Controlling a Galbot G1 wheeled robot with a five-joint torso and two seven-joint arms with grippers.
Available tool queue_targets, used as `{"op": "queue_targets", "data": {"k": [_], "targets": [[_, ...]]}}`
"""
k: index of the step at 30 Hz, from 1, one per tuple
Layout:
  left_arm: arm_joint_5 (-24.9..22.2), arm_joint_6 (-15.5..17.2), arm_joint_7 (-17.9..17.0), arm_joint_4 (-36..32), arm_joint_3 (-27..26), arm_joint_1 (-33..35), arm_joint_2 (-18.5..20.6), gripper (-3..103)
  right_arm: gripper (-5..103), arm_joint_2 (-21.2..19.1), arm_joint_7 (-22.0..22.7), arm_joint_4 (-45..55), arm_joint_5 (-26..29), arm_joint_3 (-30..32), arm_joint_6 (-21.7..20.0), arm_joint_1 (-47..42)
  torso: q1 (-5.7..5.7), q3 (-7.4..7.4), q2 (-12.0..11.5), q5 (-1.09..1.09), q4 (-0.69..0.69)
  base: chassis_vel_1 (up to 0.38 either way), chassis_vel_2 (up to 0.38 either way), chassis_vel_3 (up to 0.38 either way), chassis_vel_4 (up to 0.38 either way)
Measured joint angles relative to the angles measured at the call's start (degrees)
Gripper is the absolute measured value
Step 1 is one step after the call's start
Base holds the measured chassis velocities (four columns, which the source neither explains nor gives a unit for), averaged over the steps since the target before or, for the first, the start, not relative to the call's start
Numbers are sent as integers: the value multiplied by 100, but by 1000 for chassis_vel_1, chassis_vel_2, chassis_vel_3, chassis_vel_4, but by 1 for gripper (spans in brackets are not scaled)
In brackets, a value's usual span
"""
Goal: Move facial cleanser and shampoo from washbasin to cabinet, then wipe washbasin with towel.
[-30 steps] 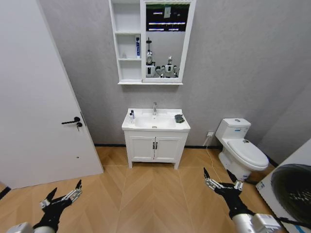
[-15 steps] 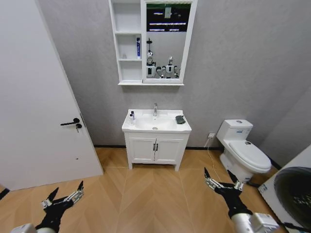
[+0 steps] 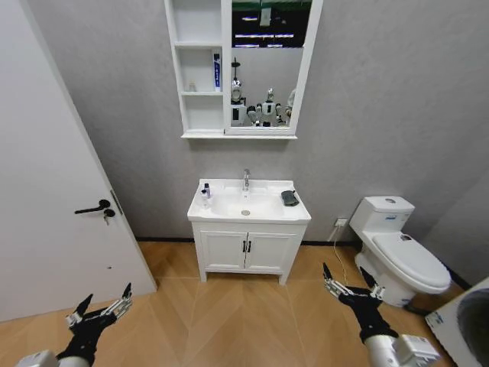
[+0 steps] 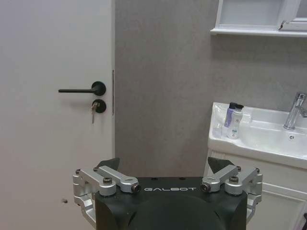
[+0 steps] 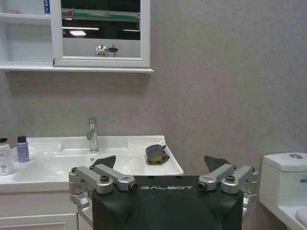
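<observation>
Washbasin (image 3: 263,205): set on a white two-door vanity (image 3: 246,250) against the grey wall, seen at 12 o'clock from the head camera, well apart from both arms; chrome faucet (image 3: 246,180) at its back edge.
Bottles: two small bottles (image 3: 205,191) are stood together at the basin's 9 o'clock corner; from the left wrist camera a purple one and a white one are made out, touching or nearly so (image 4: 232,120). Which is cleanser and which shampoo cannot be told.
Towel (image 3: 289,198): dark, folded, laid on the basin rim at 3 o'clock of the bowl; a yellowish patch is seen on it from the right wrist camera (image 5: 156,154).
Cabinet (image 3: 201,73): mounted on the wall directly above the basin, open shelves on its left half, mirror (image 3: 265,61) on its right; a slim blue-labelled item (image 3: 217,73) is stood on the middle shelf.
Left pincer (image 3: 98,311): held low over the wood floor at 7 o'clock, fingers spread wide, nothing between them.
Right pincer (image 3: 350,284): held low at 5 o'clock, fingers spread wide, nothing gripped.
Surroundings: white door (image 3: 46,183) with black handle at 9 o'clock; toilet (image 3: 401,251) at 3 o'clock.
</observation>
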Motion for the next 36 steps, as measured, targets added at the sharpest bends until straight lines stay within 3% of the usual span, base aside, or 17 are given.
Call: {"op": "queue_targets", "data": {"k": [18, 25, 32, 36], "targets": [[24, 31, 12, 0, 61, -42, 69, 100, 100, -94, 31, 0, -38, 57, 18, 28, 1, 0, 0, -2, 1, -204, 201, 196, -206], [78, 34, 42, 0, 71, -63, 197, 100, 100, -51, -164, 0, -32, 50, 254, 61, -5, -2, 2, -2, 0, -22, 32, 40, -29], [129, 46, 71, 0, 98, -70, 294, 100, 100, -28, -18, 0, -37, 33, 187, 43, -4, -1, 2, -1, 0, 0, -3, -8, 3], [170, 47, 89, 0, 138, -86, 310, 100, 100, -13, -242, 0, -73, 85, 375, 43, 0, 0, 0, -1, 1, 0, 0, 0, 0]]}}
